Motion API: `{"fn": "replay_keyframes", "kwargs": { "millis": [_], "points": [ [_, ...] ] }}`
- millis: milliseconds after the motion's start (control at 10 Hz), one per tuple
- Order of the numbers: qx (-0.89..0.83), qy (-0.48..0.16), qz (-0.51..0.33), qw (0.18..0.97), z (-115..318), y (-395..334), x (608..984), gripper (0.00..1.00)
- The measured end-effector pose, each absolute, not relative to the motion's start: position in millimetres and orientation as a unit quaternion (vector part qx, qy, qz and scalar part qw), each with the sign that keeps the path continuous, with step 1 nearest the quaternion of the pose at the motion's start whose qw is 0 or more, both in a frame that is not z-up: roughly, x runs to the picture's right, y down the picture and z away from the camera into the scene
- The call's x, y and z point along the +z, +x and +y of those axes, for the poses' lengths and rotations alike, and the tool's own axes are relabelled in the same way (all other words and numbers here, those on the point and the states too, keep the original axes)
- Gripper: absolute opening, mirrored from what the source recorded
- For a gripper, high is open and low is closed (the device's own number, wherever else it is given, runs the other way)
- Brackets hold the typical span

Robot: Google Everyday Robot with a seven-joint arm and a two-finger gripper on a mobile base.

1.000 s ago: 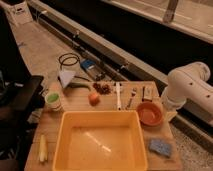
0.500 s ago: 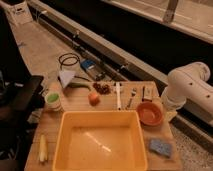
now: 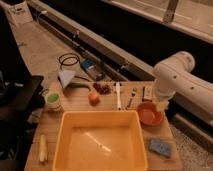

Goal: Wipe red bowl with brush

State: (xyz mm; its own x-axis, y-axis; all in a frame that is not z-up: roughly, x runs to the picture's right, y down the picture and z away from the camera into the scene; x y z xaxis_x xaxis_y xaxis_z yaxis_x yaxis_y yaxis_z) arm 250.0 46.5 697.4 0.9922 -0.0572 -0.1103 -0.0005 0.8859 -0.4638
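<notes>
The red bowl (image 3: 150, 115) sat just below my gripper (image 3: 161, 105), which hung at the bowl's far rim. I could not tell whether the gripper was spread or closed. The brush (image 3: 118, 95) lay flat, well away from my gripper, beyond the fork (image 3: 131, 98). The blue sponge (image 3: 160, 146) lay past the bowl, beside the yellow tub (image 3: 100, 115).

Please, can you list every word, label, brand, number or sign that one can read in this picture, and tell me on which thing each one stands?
No text here can be read.
White bag, top left on the floor: dark marks, too blurred to read.
Red bowl, brush, yellow tub: plain, no lettering visible.
Gripper, at the red bowl's right rim: no marking visible.
</notes>
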Motion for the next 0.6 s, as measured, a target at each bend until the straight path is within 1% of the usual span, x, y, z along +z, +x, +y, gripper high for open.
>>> {"fn": "replay_keyframes", "kwargs": {
  "millis": [300, 600],
  "points": [
    [-0.099, -0.244, 0.034, 0.964, 36, 202, 714, 0.65],
    [-0.237, -0.233, -0.042, 0.942, 39, 157, 717, 0.65]
  ]
}}
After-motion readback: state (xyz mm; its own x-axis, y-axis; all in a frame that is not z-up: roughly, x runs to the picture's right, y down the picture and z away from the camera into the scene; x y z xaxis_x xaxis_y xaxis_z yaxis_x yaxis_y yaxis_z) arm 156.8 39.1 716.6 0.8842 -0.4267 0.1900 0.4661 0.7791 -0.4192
